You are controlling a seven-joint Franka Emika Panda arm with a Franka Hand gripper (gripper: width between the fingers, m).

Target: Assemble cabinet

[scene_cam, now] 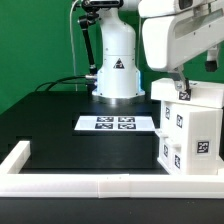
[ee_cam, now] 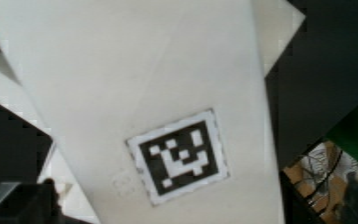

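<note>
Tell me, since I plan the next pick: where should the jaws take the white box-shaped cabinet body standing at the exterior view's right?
Probably from above, across the narrow top edge of the white box-shaped cabinet body. It stands upright with tall flat tagged faces, and the gripper already hangs right over it; its jaws are open.

No words, brand names or numbers could be read. The only signs were these: a black triangular warning symbol (scene_cam: 118, 66) stood on the white robot base (scene_cam: 117, 60) in the upper middle of the exterior view; four black-and-white square tags lay on the marker board (scene_cam: 118, 124) at the frame's centre; similar tags sat on the cabinet (scene_cam: 187, 128) at the right edge. In the wrist view, one square tag (ee_cam: 181, 155) stood on a white panel (ee_cam: 131, 80), lower centre.
</note>
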